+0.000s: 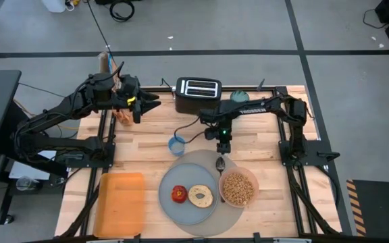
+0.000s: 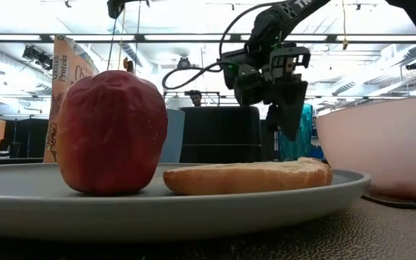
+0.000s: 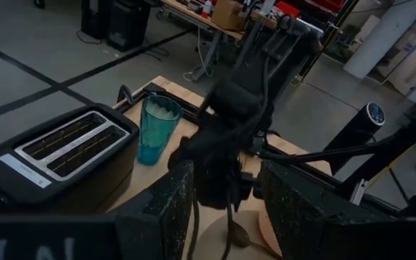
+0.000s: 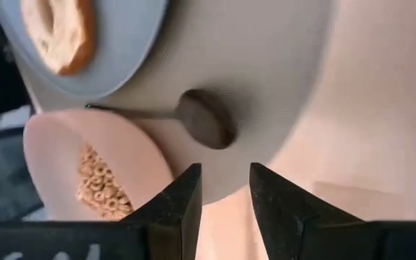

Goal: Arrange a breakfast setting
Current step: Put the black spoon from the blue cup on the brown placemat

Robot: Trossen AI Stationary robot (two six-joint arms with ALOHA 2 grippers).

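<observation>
A round grey plate (image 1: 188,202) lies on a larger grey mat (image 1: 204,162). On the plate are a red apple (image 1: 179,194) and a bagel half (image 1: 200,196). A pink bowl (image 1: 238,188) of cereal stands on the mat's right side. The spoon (image 4: 193,117) lies on the mat between plate and bowl, its bowl end toward the far edge. My right gripper (image 4: 224,184) hangs open just above and beyond the spoon's bowl end, touching nothing. The teal tumbler (image 3: 157,126) stands right of the black toaster (image 1: 198,94). My left gripper (image 3: 226,195) waits open at the far left.
A flat orange tray (image 1: 120,202) lies at the near left. A small light-blue cup (image 1: 177,145) stands left of my right gripper. A snack bag (image 2: 67,79) stands at the far left by my left arm. My right arm's cable loops over the table.
</observation>
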